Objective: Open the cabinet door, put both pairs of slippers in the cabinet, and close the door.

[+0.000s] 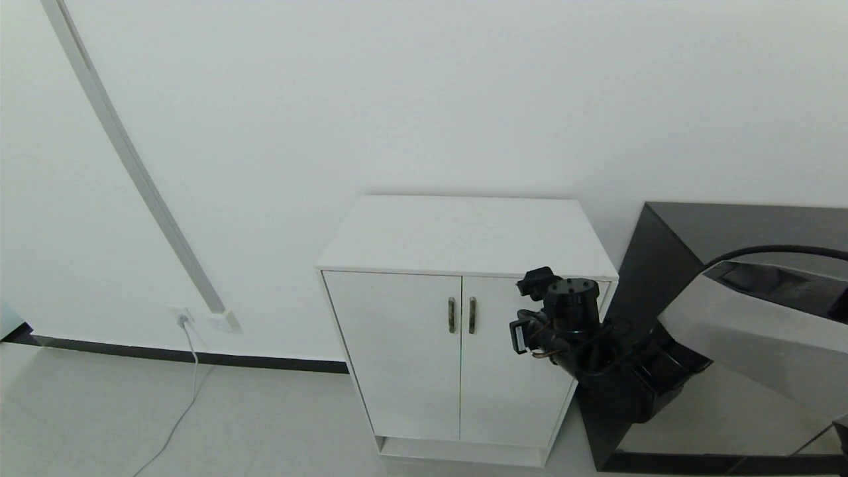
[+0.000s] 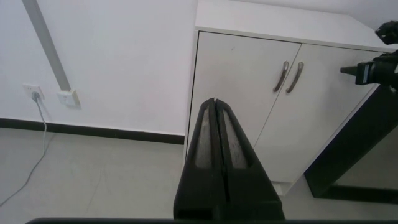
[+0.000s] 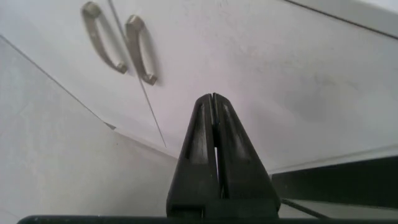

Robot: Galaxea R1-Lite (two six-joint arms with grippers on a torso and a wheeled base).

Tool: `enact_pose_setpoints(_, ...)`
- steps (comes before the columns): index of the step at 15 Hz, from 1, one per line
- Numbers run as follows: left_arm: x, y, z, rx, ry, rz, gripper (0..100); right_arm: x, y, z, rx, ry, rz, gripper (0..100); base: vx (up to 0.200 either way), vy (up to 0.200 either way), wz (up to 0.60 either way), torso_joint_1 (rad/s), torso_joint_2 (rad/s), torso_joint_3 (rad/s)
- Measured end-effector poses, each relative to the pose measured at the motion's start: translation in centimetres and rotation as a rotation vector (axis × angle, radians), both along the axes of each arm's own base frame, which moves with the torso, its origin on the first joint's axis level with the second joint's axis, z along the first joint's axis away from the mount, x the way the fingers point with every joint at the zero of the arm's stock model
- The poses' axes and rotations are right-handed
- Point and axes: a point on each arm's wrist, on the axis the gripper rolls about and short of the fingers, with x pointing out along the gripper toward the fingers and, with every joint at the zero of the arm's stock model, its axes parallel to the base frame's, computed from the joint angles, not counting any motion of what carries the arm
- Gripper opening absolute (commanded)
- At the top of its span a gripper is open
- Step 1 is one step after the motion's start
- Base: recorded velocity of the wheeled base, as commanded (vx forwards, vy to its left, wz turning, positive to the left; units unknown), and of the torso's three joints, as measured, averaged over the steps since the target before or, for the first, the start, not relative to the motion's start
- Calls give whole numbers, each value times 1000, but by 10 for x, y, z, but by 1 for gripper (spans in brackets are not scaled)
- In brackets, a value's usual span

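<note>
A white two-door cabinet [image 1: 464, 318] stands against the wall with both doors closed. Two metal handles [image 1: 462, 315] sit side by side at the seam between the doors. My right arm's wrist hangs in front of the right door, near its upper right corner. In the right wrist view my right gripper [image 3: 214, 99] is shut and empty, close to the right door, a short way from the handles [image 3: 118, 46]. My left gripper [image 2: 215, 104] is shut and empty, held back from the cabinet [image 2: 273, 93] and pointing at its left door.
A black glossy unit [image 1: 715, 331] stands directly right of the cabinet. Left of the cabinet, wall sockets [image 1: 199, 319] with a cable trailing over the grey tiled floor [image 1: 165, 424], and a slanted white conduit [image 1: 132, 159] on the wall.
</note>
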Motion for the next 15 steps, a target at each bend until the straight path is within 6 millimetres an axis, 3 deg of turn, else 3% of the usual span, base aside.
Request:
enact_pose_setpoints(3, 0, 0, 0, 0, 0, 0, 0, -21, -25, 10, -38, 6, -33, 0, 0, 0, 0, 0, 0, 0)
enact_pose_setpoints(9, 0, 0, 0, 1, 0, 0, 0, -58, -101, 36, -86, -24, -183, 0, 0, 0, 0, 0, 0, 0)
enact_pose_setpoints(15, 0, 0, 0, 1, 0, 0, 0, -113, -134, 59, -81, -51, -211, 0, 0, 0, 0, 0, 0, 0)
